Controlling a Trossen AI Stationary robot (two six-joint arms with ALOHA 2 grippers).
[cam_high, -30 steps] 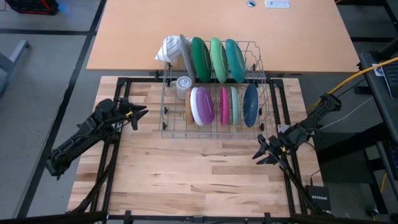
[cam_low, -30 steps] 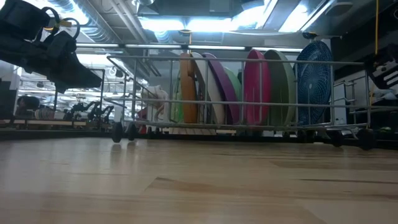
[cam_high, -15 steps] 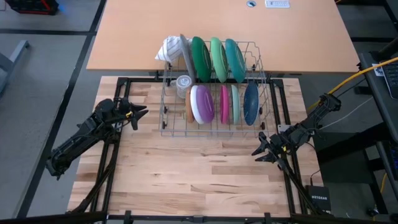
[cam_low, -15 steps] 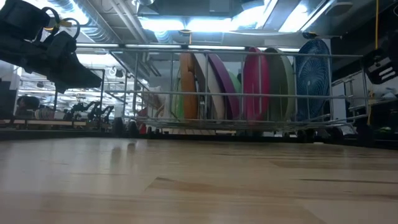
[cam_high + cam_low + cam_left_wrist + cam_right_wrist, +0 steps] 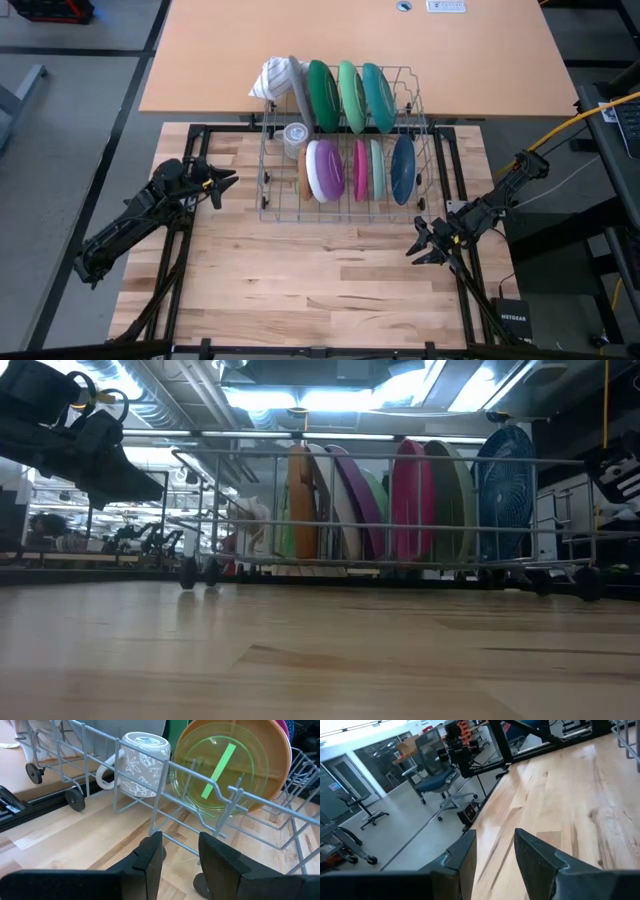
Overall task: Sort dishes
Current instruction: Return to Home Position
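Observation:
The dishes stand on edge in a wire rack (image 5: 270, 205) at the table's far middle. Its far row holds a dark green (image 5: 322, 95), a green (image 5: 351, 95) and a teal plate (image 5: 378, 95). Its near row holds a tan (image 5: 303, 172), a white-and-purple (image 5: 326, 168), a pink (image 5: 360, 168), a pale (image 5: 377, 168) and a blue dish (image 5: 403, 168). My left gripper (image 5: 222, 180) hovers open left of the rack, facing its near left corner (image 5: 155, 827). My right gripper (image 5: 418, 246) hovers open near the rack's near right corner, with nothing between its fingers (image 5: 492, 855).
A patterned mug (image 5: 142, 765) sits in the rack beside the tan plate and a green bowl (image 5: 220, 770). A striped white cloth (image 5: 277, 77) hangs over the rack's far left corner. Bare wooden tabletop (image 5: 320, 280) lies between the rack and the near edge.

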